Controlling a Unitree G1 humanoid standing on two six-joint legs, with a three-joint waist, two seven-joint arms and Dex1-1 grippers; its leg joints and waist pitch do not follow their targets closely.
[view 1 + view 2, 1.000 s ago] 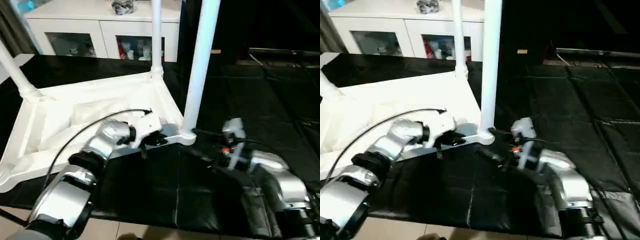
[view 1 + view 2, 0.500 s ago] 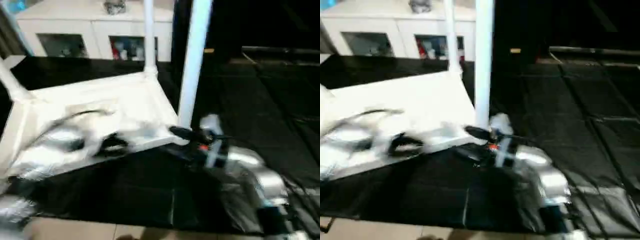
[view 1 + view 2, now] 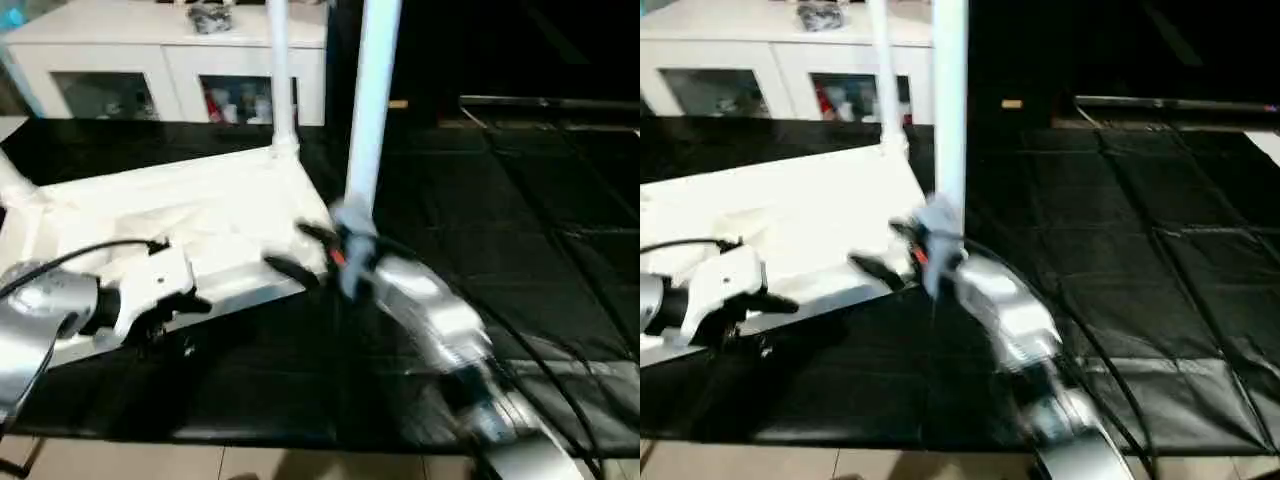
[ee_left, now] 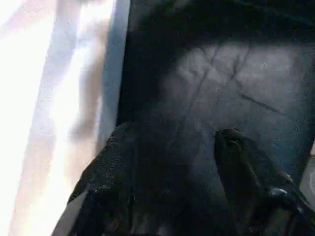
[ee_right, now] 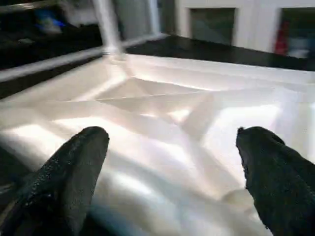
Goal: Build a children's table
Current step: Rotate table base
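Observation:
The children's table lies upside down on the black mat, its white top [image 3: 230,205] showing the ribbed underside [image 5: 162,105]. One leg [image 3: 368,110] stands in the near right corner socket, another [image 3: 277,80] in the far right corner, and a third [image 3: 12,180] at the far left. My left gripper [image 3: 178,312] hangs at the top's front rim, open, with just mat between its fingers [image 4: 113,162]. My right gripper [image 3: 300,252] is open beside the base of the near right leg, over the top's corner, holding nothing.
A white cabinet [image 3: 160,60] with glass doors stands behind the mat. Black mat [image 3: 530,230] stretches to the right of the table. The mat's front edge meets pale floor [image 3: 200,462]. A black cable [image 3: 70,258] loops over my left forearm.
My left gripper let go of the rim near the right corner, opened and drew back to the left. My right gripper swung left to the near leg's base. The camera also shifted.

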